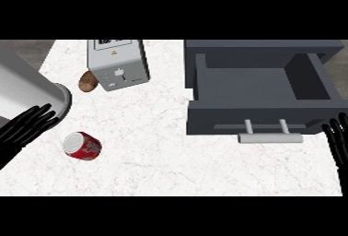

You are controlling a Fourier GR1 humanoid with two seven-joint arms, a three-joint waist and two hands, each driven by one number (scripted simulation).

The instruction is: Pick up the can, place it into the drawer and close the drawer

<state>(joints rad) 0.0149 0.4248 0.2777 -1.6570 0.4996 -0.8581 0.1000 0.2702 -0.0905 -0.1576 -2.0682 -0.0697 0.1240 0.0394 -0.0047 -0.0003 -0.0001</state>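
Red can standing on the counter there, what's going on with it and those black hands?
Nothing is being held yet. The red can stands upright on the white counter, untouched. The robot's left hand is open just left of it, and the right hand rests open at the right edge. The grey drawer stands pulled open, with nothing visible inside.

The left hand (26,129) comes in low at the left edge, its black fingers straight and spread, slanting up and to the right. The right hand (336,138) barely shows at the far right edge (just fingers, really), straight and pointing upward.
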